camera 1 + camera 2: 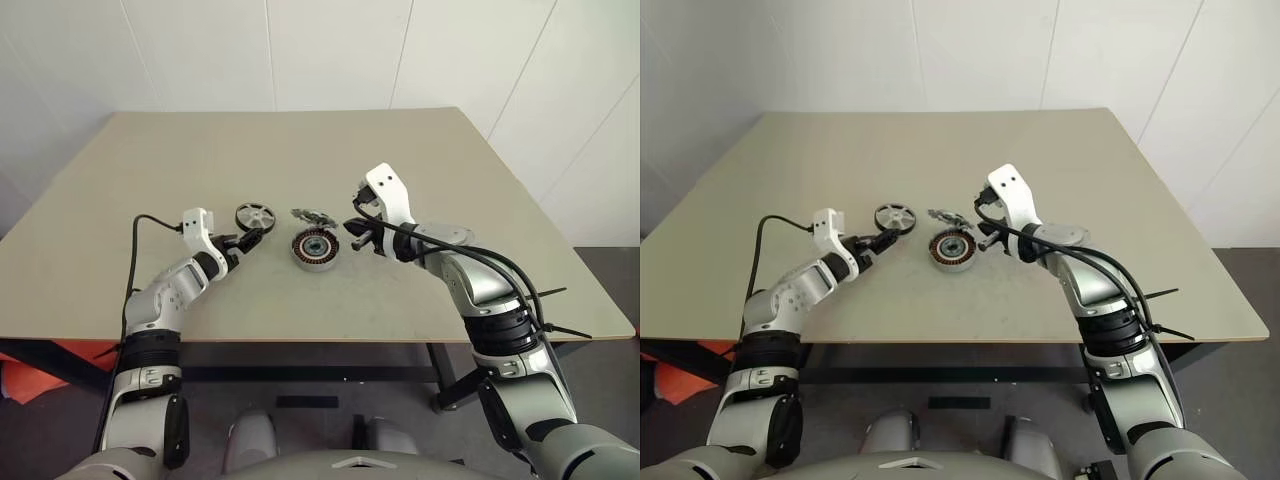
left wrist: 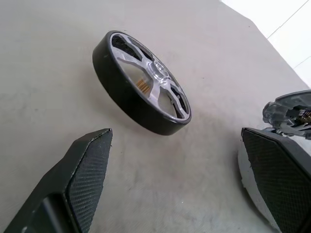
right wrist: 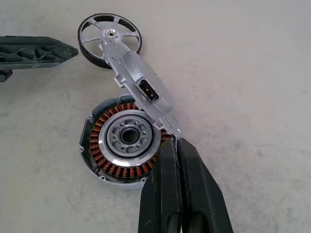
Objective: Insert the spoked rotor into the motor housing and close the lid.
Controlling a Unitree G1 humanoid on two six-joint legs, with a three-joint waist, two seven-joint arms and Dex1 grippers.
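Lying apart: one spoked rotor (image 1: pixel 255 216), one motor housing (image 1: pixel 316 247).

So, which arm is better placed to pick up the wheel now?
Left. Its open end effector is right beside the wheel, fingers facing it. The right end effector is shut, at the motor's edge.

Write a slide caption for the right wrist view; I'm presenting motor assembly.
Shut right gripper at the housing rim, rotor lying beyond a silver lid.
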